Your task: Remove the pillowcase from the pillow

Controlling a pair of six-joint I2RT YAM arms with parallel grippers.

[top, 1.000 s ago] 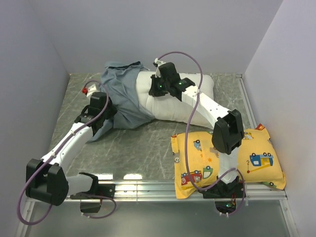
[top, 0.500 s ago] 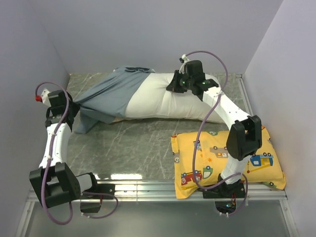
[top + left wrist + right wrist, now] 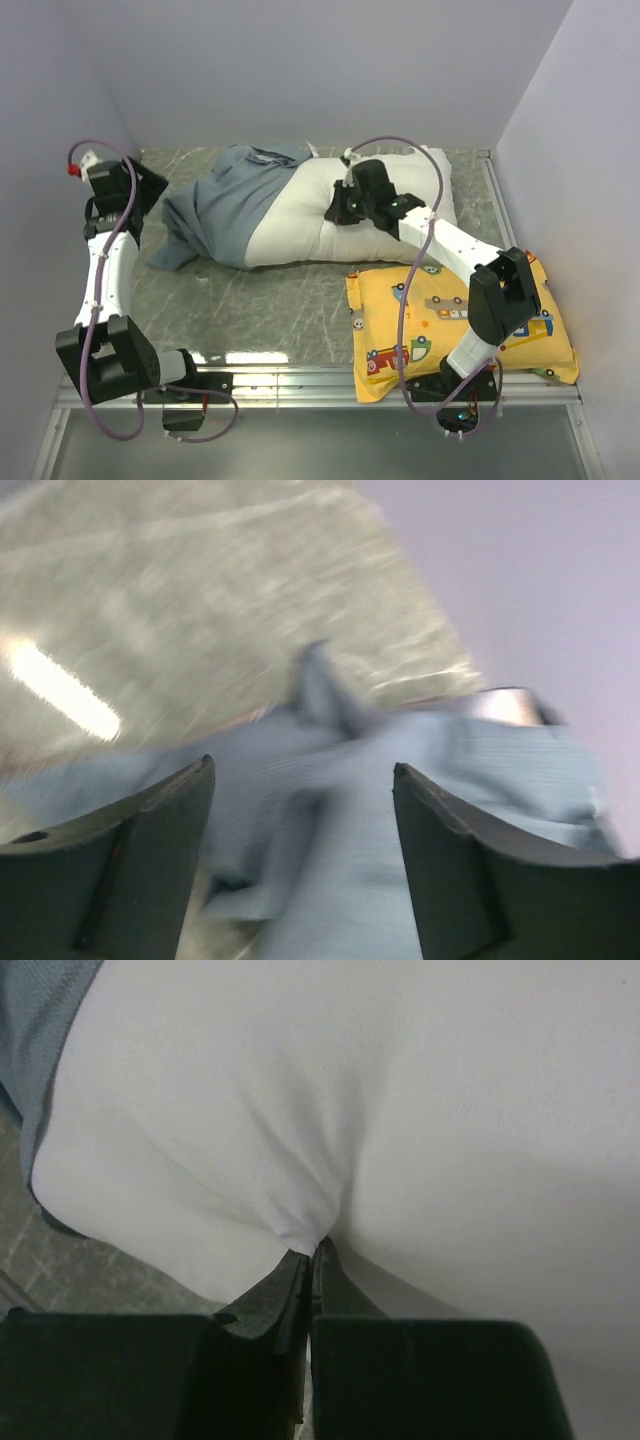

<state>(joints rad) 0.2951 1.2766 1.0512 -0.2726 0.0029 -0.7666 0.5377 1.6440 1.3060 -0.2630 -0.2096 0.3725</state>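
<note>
Two arms work over a grey marbled table (image 3: 280, 300) enclosed by pale walls. A plump white pillow (image 3: 300, 215) of rectangular shape lies along the far edge, from the middle towards the far right corner. A limp blue-grey fabric pillowcase (image 3: 225, 200) is bunched over its left end and spills onto the table towards the far left corner; most of the white pillow is bare.

The left arm rises from its base at the near left corner and runs along the left edge, with its wrist high at the far left corner. The left gripper (image 3: 300, 770) points towards the pillowcase. Its fingers stand wide apart and released, with nothing between them; the fabric lies beyond them. The wrist view is blurred.

The right arm reaches from the near right corner, elbow raised, towards the middle of the white pillow. The right gripper (image 3: 310, 1250) is clenched on a small pinched fold of the white pillow's fabric, with creases radiating from the grip.

A yellow pillow printed with cartoon vehicles (image 3: 385, 300) lies flat at the near right corner, partly under the right arm. Any lettering in its print is too small to read. Purple cables (image 3: 100, 150) loop along both arms.
</note>
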